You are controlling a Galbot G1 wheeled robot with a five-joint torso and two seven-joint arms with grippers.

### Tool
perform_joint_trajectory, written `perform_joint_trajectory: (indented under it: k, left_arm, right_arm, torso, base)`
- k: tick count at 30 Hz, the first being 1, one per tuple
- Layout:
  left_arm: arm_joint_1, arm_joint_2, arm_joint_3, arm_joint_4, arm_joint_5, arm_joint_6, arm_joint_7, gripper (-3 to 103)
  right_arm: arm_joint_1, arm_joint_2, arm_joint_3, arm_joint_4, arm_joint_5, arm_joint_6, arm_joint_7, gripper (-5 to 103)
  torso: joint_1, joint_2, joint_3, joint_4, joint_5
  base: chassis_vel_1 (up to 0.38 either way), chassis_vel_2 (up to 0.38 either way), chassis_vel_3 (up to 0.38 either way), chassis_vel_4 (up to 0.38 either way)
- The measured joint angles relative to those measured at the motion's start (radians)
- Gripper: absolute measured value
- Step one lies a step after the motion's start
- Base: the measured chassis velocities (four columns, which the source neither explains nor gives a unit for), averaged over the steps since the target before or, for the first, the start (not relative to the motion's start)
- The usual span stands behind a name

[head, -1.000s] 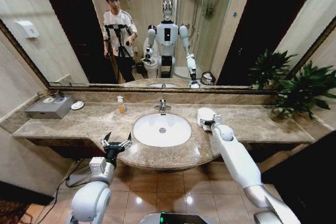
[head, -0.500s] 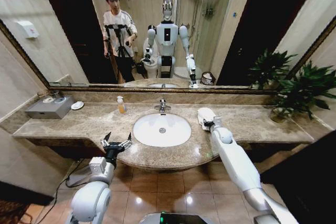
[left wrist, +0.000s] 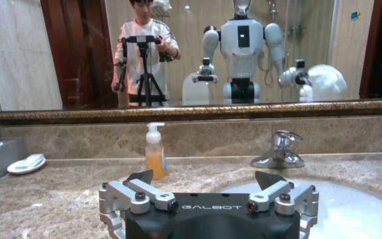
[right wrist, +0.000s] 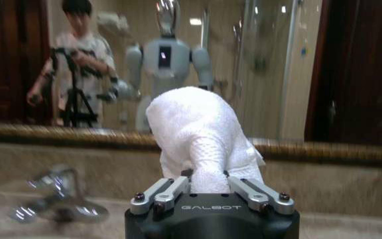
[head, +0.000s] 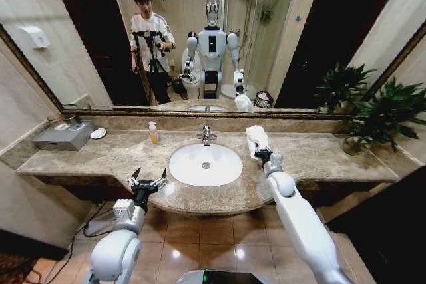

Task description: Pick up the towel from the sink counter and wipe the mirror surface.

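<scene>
Already pinched in the right gripper (right wrist: 208,185), the towel (right wrist: 201,137) stood upright, mirror (head: 279,38) straight ahead; left gripper (left wrist: 208,186) spread idle.

Towel (right wrist: 201,137) fluffy white terry cloth, table (head: 106,157) polished mottled beige marble with glossy sheen, basin (head: 205,164) smooth glossy white ceramic, tap (left wrist: 278,151) shiny chrome metal, mirror (head: 86,24) glass in dull bronze-gold ornate frame, left hand (left wrist: 208,186) matt black plastic with bare metal fingers.
</scene>
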Motion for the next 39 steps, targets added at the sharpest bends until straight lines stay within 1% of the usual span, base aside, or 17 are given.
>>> perform_joint_trajectory:
  k: [1,4,11,14,17,22,23,24,26,29,30,32,39]
  left_arm:
    - [0.000,0.000,0.000,0.000,0.000,0.000,0.000,100]
    - [0.000,0.000,0.000,0.000,0.000,0.000,0.000,100]
    - [0.000,0.000,0.000,0.000,0.000,0.000,0.000,100]
    - [0.000,0.000,0.000,0.000,0.000,0.000,0.000,100]
    - [0.000,0.000,0.000,0.000,0.000,0.000,0.000,100]
    - [0.000,0.000,0.000,0.000,0.000,0.000,0.000,100]
    - [0.000,0.000,0.000,0.000,0.000,0.000,0.000,100]
    - [0.000,0.000,0.000,0.000,0.000,0.000,0.000,100]
    - [0.000,0.000,0.000,0.000,0.000,0.000,0.000,100]
    - [0.000,0.001,0.000,0.000,0.000,0.000,0.000,100]
    - [0.000,0.000,0.000,0.000,0.000,0.000,0.000,100]
    - [0.000,0.000,0.000,0.000,0.000,0.000,0.000,100]
    - [0.000,0.000,0.000,0.000,0.000,0.000,0.000,100]
  right_arm:
    - [-0.008,0.005,-0.001,0.016,-0.007,-0.001,0.003,14]
    - [-0.038,0.016,-0.033,0.081,-0.070,0.003,0.023,14]
    - [-0.045,0.027,-0.091,0.117,-0.099,0.000,0.054,14]
    - [-0.047,0.029,-0.105,0.129,-0.101,-0.005,0.057,14]
    - [-0.048,0.031,-0.122,0.140,-0.105,-0.010,0.058,14]
    - [-0.055,0.031,-0.128,0.144,-0.109,-0.012,0.058,14]
    - [-0.062,0.031,-0.128,0.144,-0.110,-0.008,0.055,14]
    - [-0.067,0.031,-0.128,0.145,-0.110,-0.004,0.055,14]
    - [-0.073,0.031,-0.128,0.149,-0.108,-0.002,0.055,14]
    - [-0.082,0.034,-0.128,0.157,-0.104,0.003,0.056,14]
    - [-0.087,0.035,-0.128,0.164,-0.101,0.003,0.057,14]
    - [-0.096,0.037,-0.132,0.175,-0.097,0.004,0.060,14]
    - [-0.122,0.042,-0.148,0.203,-0.096,0.004,0.062,14]
  torso:
    - [0.000,0.000,0.000,0.0001,0.0002]
    - [0.000,0.000,0.000,0.0004,0.0002]
    - [0.000,0.000,0.000,0.0004,0.0006]
    - [0.000,0.000,0.000,0.0001,0.0005]
    - [0.000,0.000,0.000,0.0007,0.0004]
    - [0.000,0.000,0.000,0.0005,0.0007]
    - [0.000,0.000,0.000,0.0006,-0.0002]
    - [0.000,0.000,0.000,0.0002,0.0003]
    - [0.000,0.000,0.000,0.0007,0.0003]
    - [0.000,0.000,0.000,0.0005,-0.0002]
    - [0.000,0.000,0.000,0.0011,0.0004]
    - [0.000,0.000,0.000,0.0004,0.0004]
    - [0.000,0.000,0.000,0.0000,0.0006]
  base:
    - [0.000,0.000,0.000,0.000]
    - [0.000,0.000,0.000,0.000]
    - [0.000,0.000,0.000,0.000]
    - [0.083,0.076,-0.049,-0.124]
    - [0.145,0.116,-0.127,-0.126]
    - [0.189,0.178,-0.192,-0.142]
    - [0.215,0.188,-0.206,-0.198]
    - [0.176,0.204,-0.206,-0.184]
    - [0.176,0.177,-0.170,-0.184]
    - [0.096,0.082,-0.072,-0.092]
    - [0.056,0.047,0.022,-0.033]
    - [0.000,0.000,0.000,0.000]
    - [-0.054,-0.037,0.027,0.026]
